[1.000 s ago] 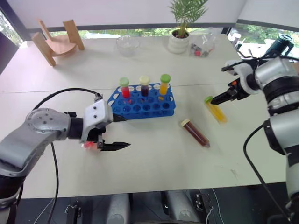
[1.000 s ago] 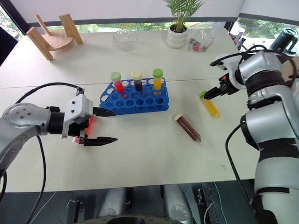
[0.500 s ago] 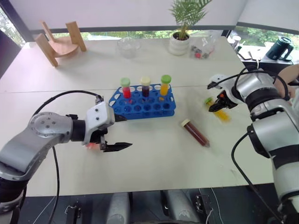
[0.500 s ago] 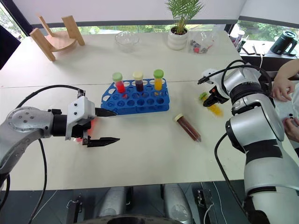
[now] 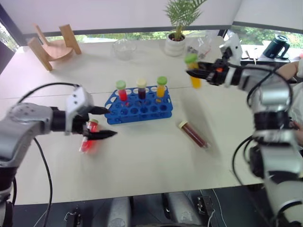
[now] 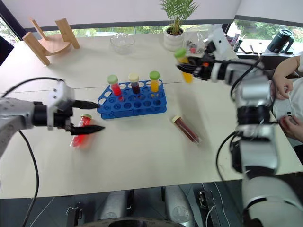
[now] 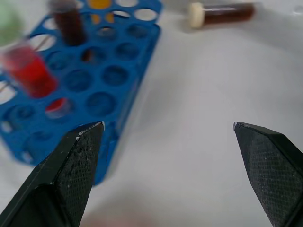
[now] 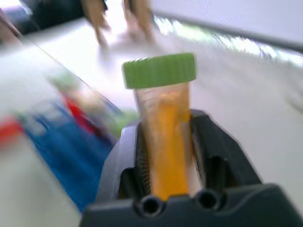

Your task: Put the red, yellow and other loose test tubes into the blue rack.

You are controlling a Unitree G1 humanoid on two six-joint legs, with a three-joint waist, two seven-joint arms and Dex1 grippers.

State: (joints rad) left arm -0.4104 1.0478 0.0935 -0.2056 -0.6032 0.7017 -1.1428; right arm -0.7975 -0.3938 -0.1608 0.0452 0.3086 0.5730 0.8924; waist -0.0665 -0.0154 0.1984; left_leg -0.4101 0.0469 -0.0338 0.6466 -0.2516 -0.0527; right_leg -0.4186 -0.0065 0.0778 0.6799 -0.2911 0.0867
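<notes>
The right gripper (image 5: 196,74) is clamped on a green-capped tube of yellow liquid (image 5: 193,71), held upright in the air beyond the blue plastic rack (image 5: 137,105). The left gripper (image 5: 104,122) is spread wide, empty, beside the rack's left end. A pale-capped tube of red liquid (image 5: 87,141) lies just beneath it. A cream-capped brown tube (image 5: 193,134) lies right of the rack on open white bench (image 5: 151,165).

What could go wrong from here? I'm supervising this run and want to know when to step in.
1. The right gripper holds the yellow tube in the air by its upper part; a slip would drop it onto the table.
2. The red tube lies beside the open left gripper, which could knock it rolling.
3. The brown tube lies loose near the blue rack and could be swept aside.
</notes>
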